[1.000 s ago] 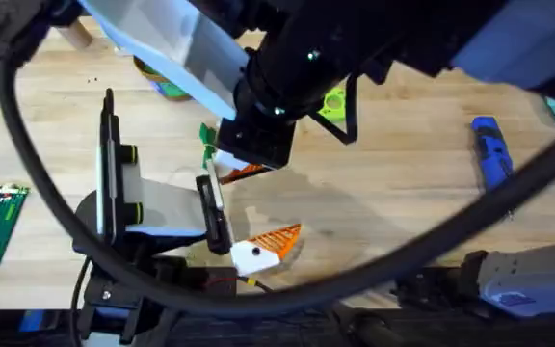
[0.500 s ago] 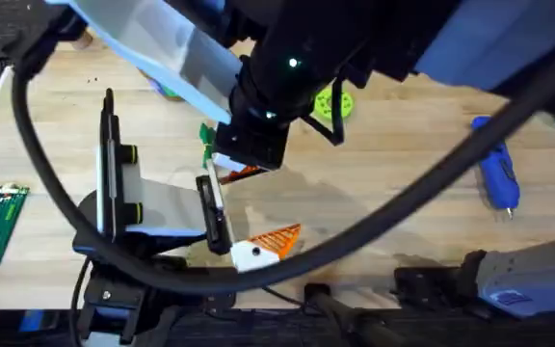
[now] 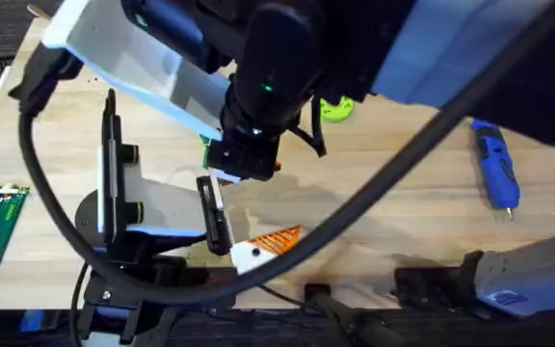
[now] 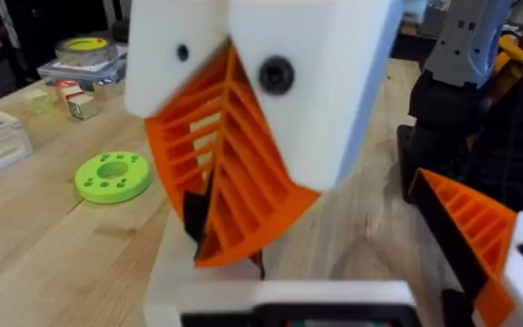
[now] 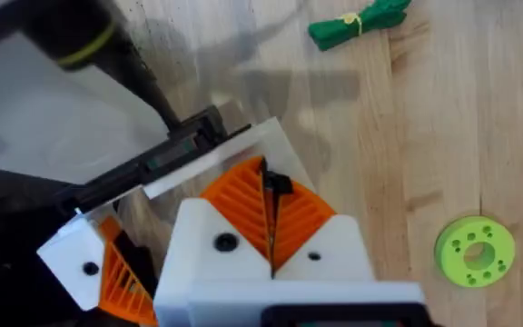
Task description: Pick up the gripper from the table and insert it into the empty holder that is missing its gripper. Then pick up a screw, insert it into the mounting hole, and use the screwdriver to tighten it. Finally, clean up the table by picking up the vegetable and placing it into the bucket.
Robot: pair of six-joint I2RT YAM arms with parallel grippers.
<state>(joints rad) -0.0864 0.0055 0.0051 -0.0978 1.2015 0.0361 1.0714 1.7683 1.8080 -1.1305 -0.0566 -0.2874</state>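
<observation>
Since a second ago the right arm has swung further toward 8 o'clock across the overhead view. It now covers the yellow can that showed near 11 o'clock. The right gripper (image 3: 241, 160) has crept toward 7 o'clock, so less orange shows beneath it. The vegetable (image 5: 360, 22) was mostly clear of it before. In the overhead view it is now a green sliver at the gripper's 9 o'clock edge. The left arm, the screwdriver and the disc have not moved.

The right gripper's white fingers have their orange ribbed pads (image 5: 241, 202) pressed together. A small black piece (image 5: 278, 185) sits at the seam, and I cannot tell what it is. I also cannot tell a loose orange fingertip apart from these pads.

The left gripper (image 3: 245, 210) is spread wide. Its fitted white finger (image 3: 249, 254), carrying an orange ribbed wedge, sits at the 6 o'clock end of its black rail (image 3: 216, 218). The right gripper hangs over the 12 o'clock end and hides what is there.

The vegetable is slender and dark green, with a paler band round its middle. It lies flat on the wooden table (image 3: 393, 202).

The blue screwdriver (image 3: 494, 175) lies toward 3 o'clock with its bit pointing to 6 o'clock. The lime-green disc (image 3: 336, 108) lies at 1 o'clock from the right gripper.
</observation>
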